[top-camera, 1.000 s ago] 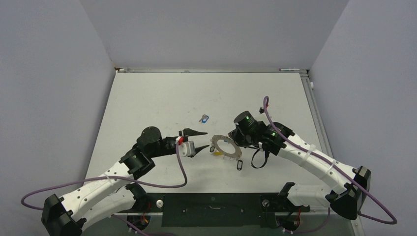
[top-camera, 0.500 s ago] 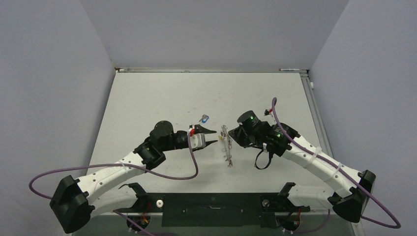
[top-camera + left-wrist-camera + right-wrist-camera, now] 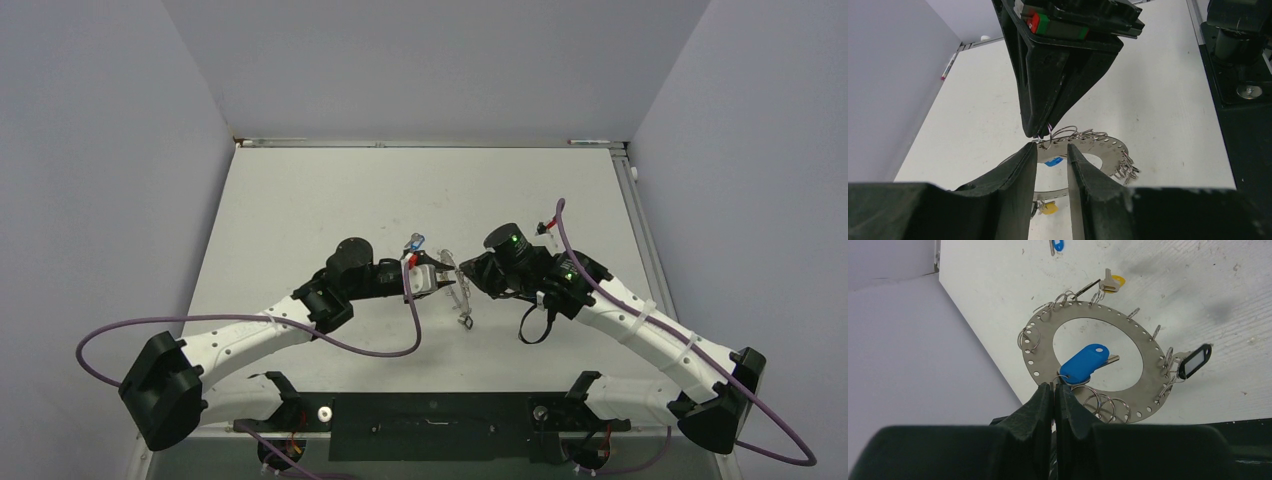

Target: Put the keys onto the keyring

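The keyring (image 3: 1040,355), a flat silvery hoop with holes round its rim, hangs tilted above the table, edge-on in the top view (image 3: 459,297). My right gripper (image 3: 1053,385) is shut on its rim, beside a small wire loop that carries a blue-headed key (image 3: 1085,362). A yellow-headed key (image 3: 1112,282) and a black tag (image 3: 1193,362) also hang from the hoop. My left gripper (image 3: 1052,146) stands narrowly open right in front of the hoop (image 3: 1108,147), tips just below the right fingertips (image 3: 1040,131), nothing clamped. Another blue-headed key (image 3: 414,241) lies loose on the table.
Several empty split rings (image 3: 1108,407) dangle from the hoop's rim. Both arms meet at the table's middle (image 3: 445,278). A black mounting plate (image 3: 430,415) runs along the near edge, and grey walls close off three sides.
The right gripper turned the keyring in the air from face-on to edge-on in the top view. The left arm swung right up to the hoop while its jaws narrowed.
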